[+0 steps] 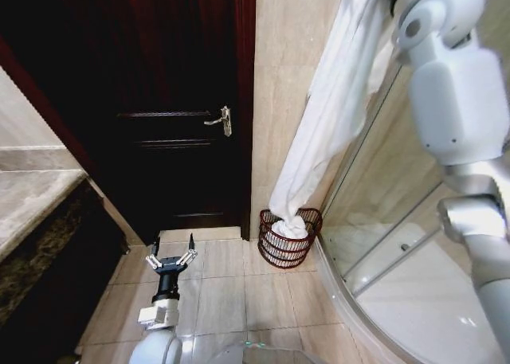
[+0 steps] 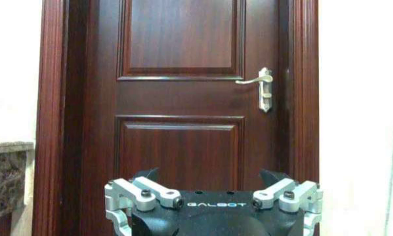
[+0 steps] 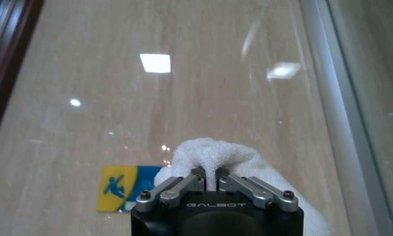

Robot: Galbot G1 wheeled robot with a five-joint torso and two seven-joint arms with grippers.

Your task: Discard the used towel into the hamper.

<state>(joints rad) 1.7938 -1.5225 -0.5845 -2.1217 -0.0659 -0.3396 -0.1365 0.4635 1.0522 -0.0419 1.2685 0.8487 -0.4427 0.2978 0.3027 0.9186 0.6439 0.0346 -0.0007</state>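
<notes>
Low at the frame's bottom left: left tool [image 1: 170,259], fingers spread wide, hovering above the beige floor tiles [image 1: 215,300] and pointing toward the dark wooden door [image 1: 167,101]. From the left wrist view, same tool [image 2: 213,189] with both finger mounts far apart, squarely facing the door's panels and silver lever handle [image 2: 263,88]. Raised high at the right of the head view: right arm [image 1: 454,101], bulky and white, upper part cut by the frame edge. From the right wrist view, right tool [image 3: 209,178] pressed together on a bunched fold of the white towel [image 3: 213,155], fluffy terry pile bulging above and beside the fingers, with a tan tiled wall behind and a small blue-and-yellow sticker [image 3: 121,194] on it. In the head view, towel [image 1: 327,117] hanging as a long white drape from the top of the frame down along the wall corner, narrowing toward its lower end, which dips inside the hamper [image 1: 288,240]. Hamper: small, round, dark red-brown open wire weave, slightly narrower at the base, standing on the floor in the corner between the door frame and the curved glass shower enclosure [image 1: 398,244]. Possibly some towel already pooled at the bottom, hard to judge through the wires.
</notes>
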